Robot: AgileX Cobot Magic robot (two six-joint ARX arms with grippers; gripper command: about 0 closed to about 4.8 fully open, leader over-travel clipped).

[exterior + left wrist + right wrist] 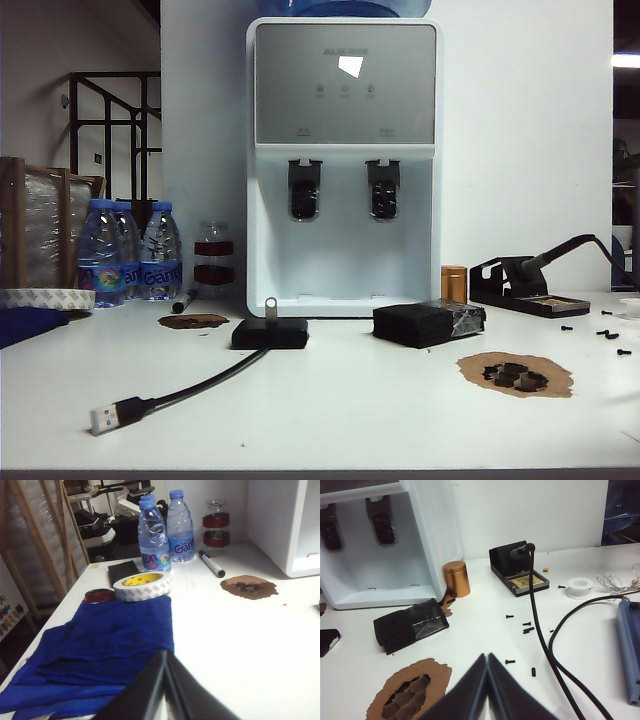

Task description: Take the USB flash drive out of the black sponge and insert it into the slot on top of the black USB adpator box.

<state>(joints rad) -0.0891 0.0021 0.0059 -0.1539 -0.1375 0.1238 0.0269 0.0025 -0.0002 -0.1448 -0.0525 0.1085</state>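
Hovering shut and empty: left tool (165,655), right tool (487,657).

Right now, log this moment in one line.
USB flash drive: upright in black USB adpator box | black sponge: untouched | left claw: shut, empty | right claw: shut, empty

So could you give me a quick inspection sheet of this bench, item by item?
Surface: white table, mostly bare in front.
Job's things: drive upright in box; sponge to its right, taped at one end.
Clutter: bottles, tape roll, blue cloth, copper tin, brown scraps, screws.
Grippers: left tool shut above the cloth; right tool shut, holding nothing.
Cables: box's cable with plug; black lead.
Surroundings: water dispenser, soldering stand.
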